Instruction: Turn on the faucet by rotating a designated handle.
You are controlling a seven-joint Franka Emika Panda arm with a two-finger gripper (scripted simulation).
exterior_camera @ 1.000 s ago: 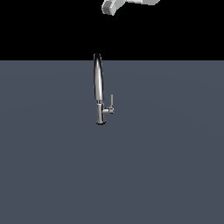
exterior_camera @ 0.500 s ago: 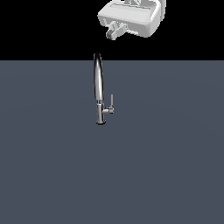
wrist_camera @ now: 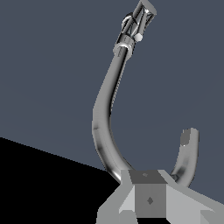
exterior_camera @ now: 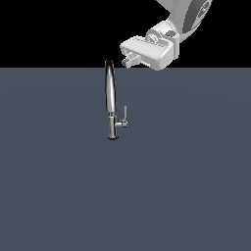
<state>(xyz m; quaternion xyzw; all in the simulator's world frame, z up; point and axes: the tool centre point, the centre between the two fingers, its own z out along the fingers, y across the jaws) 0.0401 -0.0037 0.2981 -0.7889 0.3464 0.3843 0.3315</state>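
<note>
Gripper (exterior_camera: 128, 61) has come down and slightly toward the exterior view's right over the last second; a second ago only its tip showed at the top edge, now the whole hand and part of the arm are in frame; so this reads as approach, no contact yet, nothing on the faucet (exterior_camera: 111, 98) has moved.

Jaw state: cannot tell; in the exterior view only a short finger stub shows, and in the wrist view the fingers are cut off at the frame edge; nothing is held as far as I can see.

Position: gripper sits just beside the top of the spout arch, on the exterior view's right, level with or slightly above it; apart from it, not touching.

Handle (exterior_camera: 125, 113) is a thin upright rod on a stub off the base, on the exterior view's right of the spout, well below the gripper; faucet stands on the floor (exterior_camera: 196, 196) well short of its far edge, roughly mid-width.

Wrist view: spout (wrist_camera: 105, 127) arcs away from the camera down to the base; handle (wrist_camera: 139, 37) is small at the far end; still a long descent.

My read: next needs a drop along the spout's side to handle height; risk is clipping the arch on the way.
</note>
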